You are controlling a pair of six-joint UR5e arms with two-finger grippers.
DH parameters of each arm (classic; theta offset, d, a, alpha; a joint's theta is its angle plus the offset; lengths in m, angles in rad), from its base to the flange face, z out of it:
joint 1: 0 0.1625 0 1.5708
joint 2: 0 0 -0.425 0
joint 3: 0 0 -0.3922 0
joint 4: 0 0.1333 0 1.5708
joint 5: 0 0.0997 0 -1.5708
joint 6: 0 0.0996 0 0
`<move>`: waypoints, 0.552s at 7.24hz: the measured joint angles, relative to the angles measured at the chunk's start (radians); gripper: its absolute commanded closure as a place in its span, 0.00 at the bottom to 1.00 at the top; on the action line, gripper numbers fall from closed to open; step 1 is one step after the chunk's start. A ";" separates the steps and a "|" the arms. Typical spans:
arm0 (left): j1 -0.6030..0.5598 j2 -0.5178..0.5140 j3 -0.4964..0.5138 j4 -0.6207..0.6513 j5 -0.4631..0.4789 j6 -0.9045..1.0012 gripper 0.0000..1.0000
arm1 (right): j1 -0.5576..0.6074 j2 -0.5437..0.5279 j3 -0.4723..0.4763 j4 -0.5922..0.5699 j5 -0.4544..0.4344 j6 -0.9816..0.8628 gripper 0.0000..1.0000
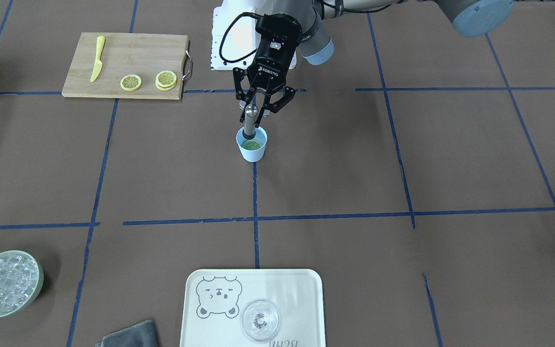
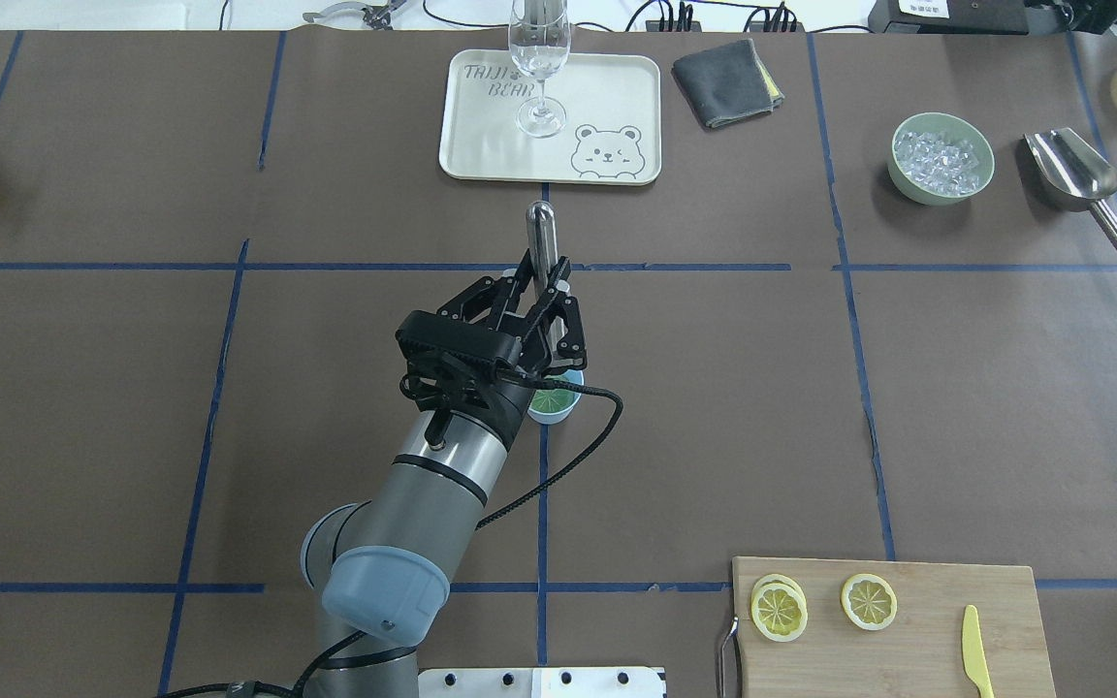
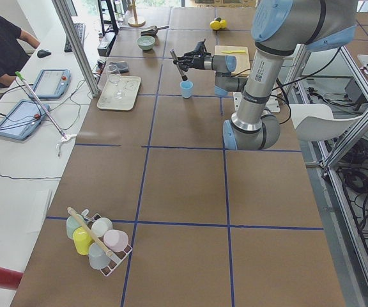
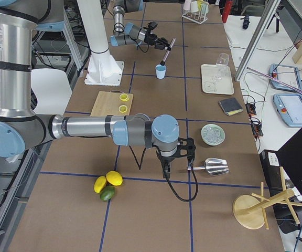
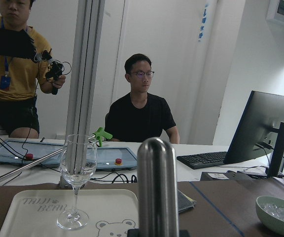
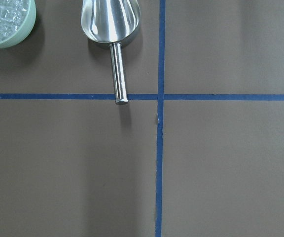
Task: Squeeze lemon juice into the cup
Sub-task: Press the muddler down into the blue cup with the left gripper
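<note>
The light-blue cup stands mid-table on a blue tape line. A lemon slice lies flat inside it, also seen from overhead as the lemon slice. My left gripper is shut on a steel muddler, which tilts with its lower end just above the cup. The left wrist view shows the muddler's rounded top close up. My right gripper shows only in the exterior right view, hanging over the table beside a scoop; it is open.
A cutting board holds lemon slices and a yellow knife. A tray carries a clear glass. A green bowl of ice, a metal scoop and a grey cloth lie nearby. People sit beyond the table.
</note>
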 measured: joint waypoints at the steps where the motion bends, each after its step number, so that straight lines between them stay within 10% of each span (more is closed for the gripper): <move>1: 0.000 0.000 0.014 0.000 0.001 0.000 1.00 | 0.000 0.000 0.000 0.000 0.000 0.000 0.00; 4: -0.001 -0.002 0.044 -0.008 -0.001 0.000 1.00 | 0.000 0.000 -0.001 0.000 -0.001 0.000 0.00</move>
